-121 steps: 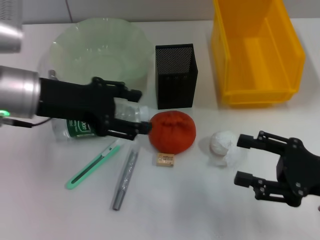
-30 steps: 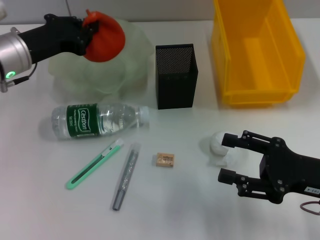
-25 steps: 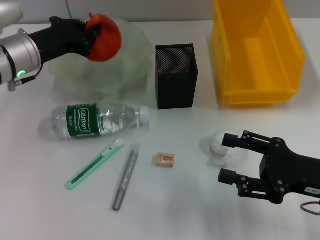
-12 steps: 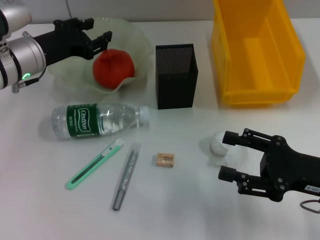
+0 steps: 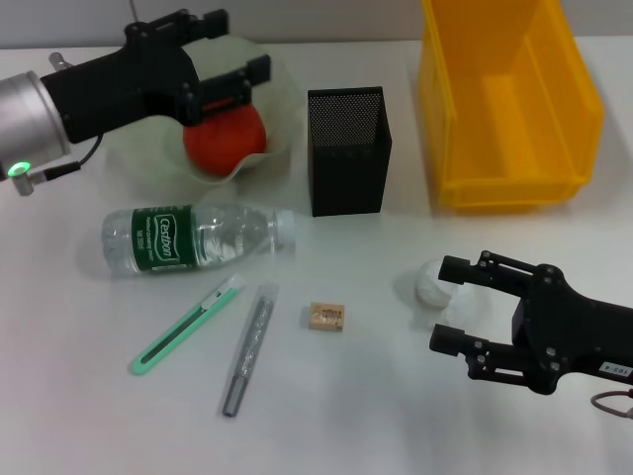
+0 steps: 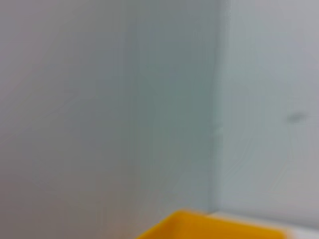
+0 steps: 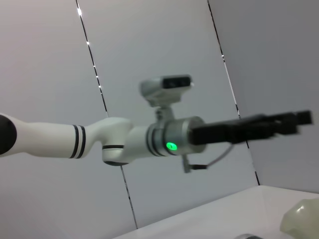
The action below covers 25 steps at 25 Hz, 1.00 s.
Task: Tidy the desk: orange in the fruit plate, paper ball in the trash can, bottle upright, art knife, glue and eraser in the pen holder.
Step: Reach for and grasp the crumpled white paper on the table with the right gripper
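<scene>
Three containers at the back: yellow trash can [image 5: 509,109], nothing visible inside; pale green fruit plate [image 5: 272,109] holding the orange [image 5: 229,139]; black mesh pen holder [image 5: 348,148]. Left gripper [image 5: 232,59] above the orange, fingers spread. Right gripper [image 5: 450,305] spread above the paper ball [image 5: 425,287]. Bottle [image 5: 193,237] on its side; eraser [image 5: 326,317] to the right of the art knife [image 5: 186,324].

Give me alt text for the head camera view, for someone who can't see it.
On a white desk, the left claw hangs open over the orange lying in the fruit plate, while the open right claw hovers above the paper ball. The bottle lies on its side beside the eraser; the pen holder and trash can stand behind.
</scene>
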Each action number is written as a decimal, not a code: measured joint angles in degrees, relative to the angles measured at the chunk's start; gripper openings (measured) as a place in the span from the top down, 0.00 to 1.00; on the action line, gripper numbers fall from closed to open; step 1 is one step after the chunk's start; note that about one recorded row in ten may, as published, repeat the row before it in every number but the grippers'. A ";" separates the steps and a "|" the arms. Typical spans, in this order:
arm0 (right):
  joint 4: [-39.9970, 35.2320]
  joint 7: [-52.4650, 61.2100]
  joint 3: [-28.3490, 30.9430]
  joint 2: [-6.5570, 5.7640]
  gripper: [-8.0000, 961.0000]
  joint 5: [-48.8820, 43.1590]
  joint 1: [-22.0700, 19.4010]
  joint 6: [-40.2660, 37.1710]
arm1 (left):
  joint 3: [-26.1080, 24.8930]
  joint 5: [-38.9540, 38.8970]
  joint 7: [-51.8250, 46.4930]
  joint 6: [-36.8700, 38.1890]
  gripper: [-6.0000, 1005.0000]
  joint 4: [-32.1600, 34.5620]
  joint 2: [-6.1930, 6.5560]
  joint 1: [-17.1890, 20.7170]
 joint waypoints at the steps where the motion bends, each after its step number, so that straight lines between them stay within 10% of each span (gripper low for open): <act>1: 0.00 0.00 0.00 0.00 0.20 0.00 0.00 0.00 | 0.00 0.00 0.00 0.00 0.26 0.00 0.00 0.00; 10: -0.97 4.54 3.11 -0.13 0.20 2.52 0.31 1.73 | -0.61 0.13 -0.23 26.00 0.27 -0.45 0.00 6.42; 19: -18.45 28.75 4.94 -0.40 0.20 1.95 1.85 2.23 | 0.20 1.25 5.25 26.71 0.27 -9.24 0.18 8.39; 25: -39.22 55.23 4.37 -0.40 0.20 -14.95 7.37 2.12 | 1.14 1.36 6.32 26.06 0.27 -10.15 0.10 8.56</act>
